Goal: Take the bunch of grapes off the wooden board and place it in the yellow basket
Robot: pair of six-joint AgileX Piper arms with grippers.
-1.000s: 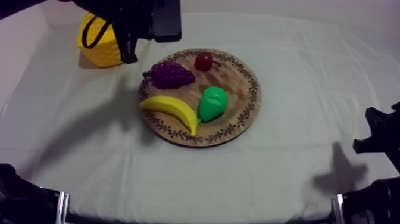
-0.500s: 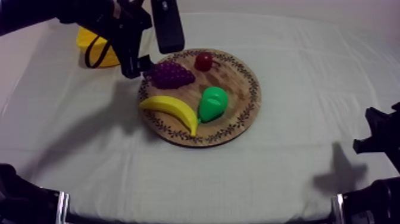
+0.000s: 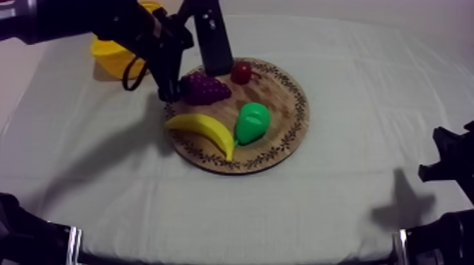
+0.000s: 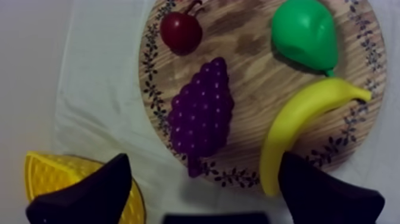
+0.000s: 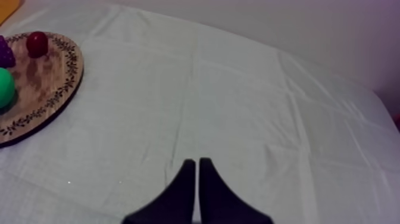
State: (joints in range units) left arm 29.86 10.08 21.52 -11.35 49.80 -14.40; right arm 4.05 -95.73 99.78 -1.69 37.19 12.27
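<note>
The purple bunch of grapes (image 3: 206,88) lies on the round wooden board (image 3: 278,91) at its far left, stem end toward the yellow basket (image 3: 111,53). My left gripper (image 3: 193,80) hangs open just above the grapes, one finger at each side, not touching them. In the left wrist view the grapes (image 4: 202,113) lie ahead of the wide-apart fingers (image 4: 89,190), the basket (image 4: 65,179) beside one finger. My right gripper (image 5: 197,179) is shut on nothing, low over bare cloth at the right.
A banana (image 3: 204,130), a green pear (image 3: 252,121) and a small red fruit (image 3: 241,71) share the board with the grapes. The basket stands at the table's far left, close to the board's rim. My right arm (image 3: 451,165) rests at the right edge.
My left gripper has opened wide and has come straight down to just above the grapes. The fruit and my right arm have not moved.
</note>
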